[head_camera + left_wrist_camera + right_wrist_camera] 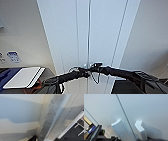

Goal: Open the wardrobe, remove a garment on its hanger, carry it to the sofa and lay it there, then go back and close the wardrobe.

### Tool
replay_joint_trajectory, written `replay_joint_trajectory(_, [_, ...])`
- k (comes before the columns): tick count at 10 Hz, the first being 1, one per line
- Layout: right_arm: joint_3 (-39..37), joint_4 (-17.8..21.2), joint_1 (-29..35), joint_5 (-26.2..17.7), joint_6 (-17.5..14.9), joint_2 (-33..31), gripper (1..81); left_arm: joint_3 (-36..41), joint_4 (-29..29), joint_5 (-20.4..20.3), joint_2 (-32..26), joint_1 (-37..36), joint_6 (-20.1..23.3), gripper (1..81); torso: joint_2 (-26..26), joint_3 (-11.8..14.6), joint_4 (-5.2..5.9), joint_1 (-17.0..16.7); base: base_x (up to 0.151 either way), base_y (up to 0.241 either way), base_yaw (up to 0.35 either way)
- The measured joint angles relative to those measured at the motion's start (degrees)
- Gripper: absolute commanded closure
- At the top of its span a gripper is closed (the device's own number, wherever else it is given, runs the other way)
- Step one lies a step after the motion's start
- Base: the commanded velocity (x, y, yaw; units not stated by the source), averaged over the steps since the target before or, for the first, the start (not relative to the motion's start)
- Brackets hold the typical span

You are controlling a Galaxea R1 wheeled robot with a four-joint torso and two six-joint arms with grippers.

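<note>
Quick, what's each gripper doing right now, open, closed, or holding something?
Left gripper: at the tall white wardrobe's door seam; open or closed cannot be told.
Right gripper: by the small white vertical handles; cannot be told.

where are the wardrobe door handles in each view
Head view: the handles sit low at centre on the wardrobe, where both arms meet at the door seam.
Left wrist view: I can't make out any handles among the pale panels.
Right wrist view: the handles fill the lower middle, one each side of the seam.
Shared landmark: the door seam.
</note>
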Motion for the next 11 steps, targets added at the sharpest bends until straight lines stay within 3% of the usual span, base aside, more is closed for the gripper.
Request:
replay_joint_trajectory(5, [7.61, 0.13, -1.07, 1.95, 0.0, -4.33, 1.0, 4.39, 0.89, 0.41, -1.46, 0.02, -1.02, 1.0, 0.0, -0.02, 0.02, 0.02, 0.0, 0.0, 0.0])
replay_joint_trajectory(11, [19.1, 0.15, -2.97, 3.57, -0.49, -11.14, 1.0, 22.47, 3.1, 1.27, -10.84, 1.4, -1.27, 1.0, 0.09, -0.05, 0.09, 0.11, 0.0, 0.0, 0.0])
